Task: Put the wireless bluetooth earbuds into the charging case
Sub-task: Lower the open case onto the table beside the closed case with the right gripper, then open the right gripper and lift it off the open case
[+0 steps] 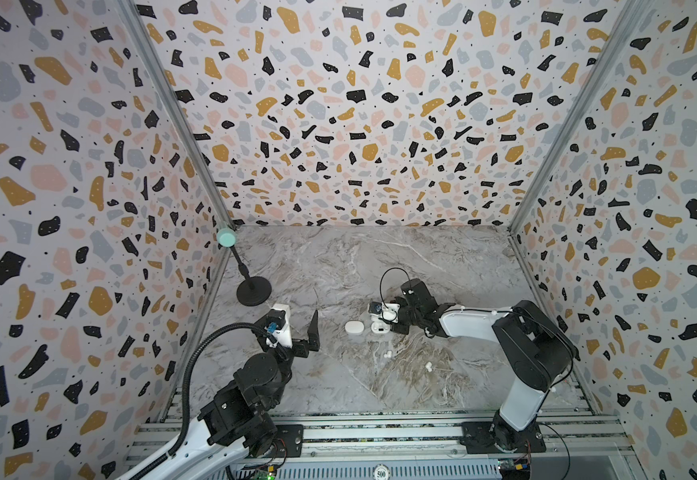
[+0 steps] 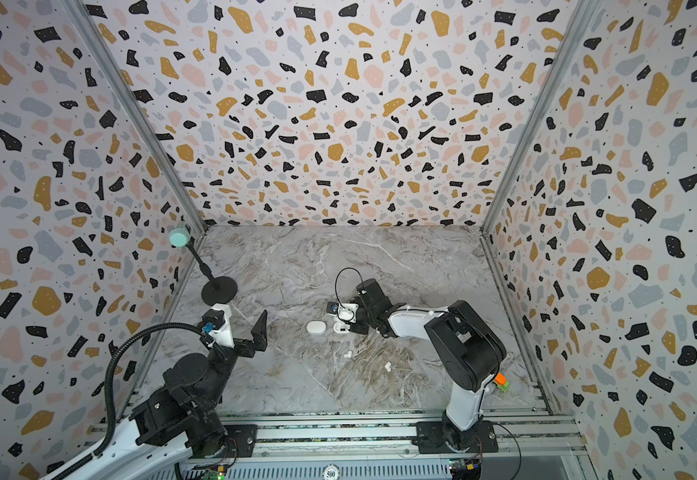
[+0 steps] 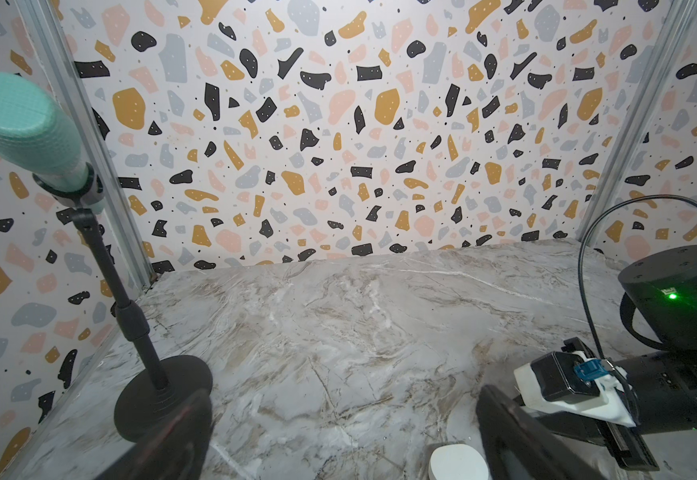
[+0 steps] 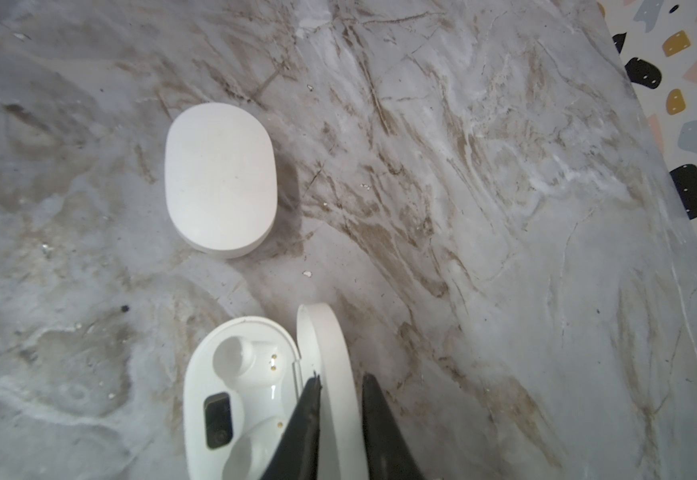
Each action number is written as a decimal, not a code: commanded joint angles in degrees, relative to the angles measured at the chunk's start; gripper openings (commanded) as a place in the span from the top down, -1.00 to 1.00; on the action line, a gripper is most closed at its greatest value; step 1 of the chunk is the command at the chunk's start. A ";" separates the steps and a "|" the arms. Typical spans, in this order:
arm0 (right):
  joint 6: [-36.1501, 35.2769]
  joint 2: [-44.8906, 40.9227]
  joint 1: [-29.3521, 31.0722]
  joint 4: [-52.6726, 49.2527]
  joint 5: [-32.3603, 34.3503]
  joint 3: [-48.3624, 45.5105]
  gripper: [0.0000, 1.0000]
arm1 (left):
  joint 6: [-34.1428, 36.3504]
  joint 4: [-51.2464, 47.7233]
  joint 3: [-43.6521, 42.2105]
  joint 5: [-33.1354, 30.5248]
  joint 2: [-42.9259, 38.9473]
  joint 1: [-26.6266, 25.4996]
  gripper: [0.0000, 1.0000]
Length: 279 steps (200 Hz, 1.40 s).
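Plainly, open charging case (image 4: 251, 386) lies empty beside shut case (image 4: 220, 178).

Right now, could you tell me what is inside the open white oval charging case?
Two moulded wells that look empty, gold contact pins, a dark rectangular patch. The right end effector hides part of one well.

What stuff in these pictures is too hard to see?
- Earbuds: tiny white specks in both top views, too small to count.
- Open case: right wrist view, cut off by the bottom edge and partly behind the right hand.
- Lid: unclear whether the right hand pinches it or only straddles it.
- Closed case: left wrist view, cut off by the bottom edge.
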 commanded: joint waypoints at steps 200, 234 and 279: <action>2.26 -10.19 1.15 -1.97 -0.27 0.94 0.22 | 0.51 2.65 -0.41 0.44 0.74 0.70 -0.99; 6.81 -16.03 1.34 0.98 -1.59 -0.10 0.10 | 0.22 2.75 -0.05 0.56 1.08 0.87 -0.99; 15.63 -27.70 3.39 10.89 -0.90 -5.76 -0.98 | -3.09 2.29 1.53 0.76 0.31 1.06 -0.99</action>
